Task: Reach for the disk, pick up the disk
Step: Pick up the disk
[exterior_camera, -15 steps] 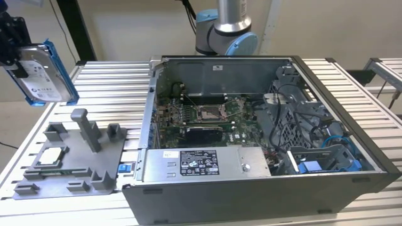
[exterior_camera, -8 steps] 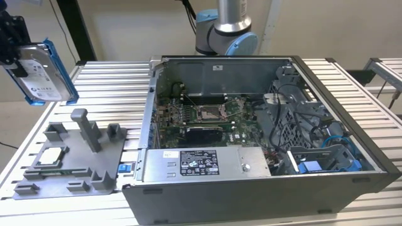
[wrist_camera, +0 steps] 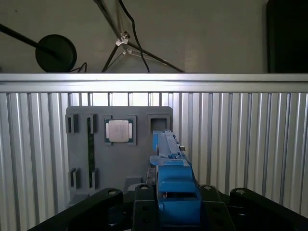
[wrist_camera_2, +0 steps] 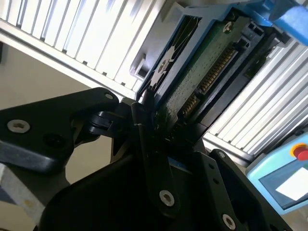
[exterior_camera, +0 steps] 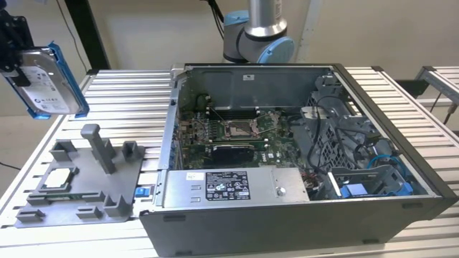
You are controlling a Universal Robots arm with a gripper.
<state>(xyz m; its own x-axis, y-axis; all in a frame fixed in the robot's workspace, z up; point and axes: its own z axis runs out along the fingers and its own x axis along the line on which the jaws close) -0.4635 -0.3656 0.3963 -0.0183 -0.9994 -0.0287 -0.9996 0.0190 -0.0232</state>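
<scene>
One disk [exterior_camera: 47, 86], clamped by partly cropped fingers [wrist_camera_2: 150, 154].

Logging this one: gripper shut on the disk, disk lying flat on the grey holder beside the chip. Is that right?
Not quite. The gripper is shut on the disk, but the disk is not lying on the grey holder: the exterior view shows it held on edge in the air, clear of the holder where the chip sits.

Print on disk [exterior_camera: 47, 81] label, power supply sticker [exterior_camera: 227, 185]: nothing legible.
</scene>
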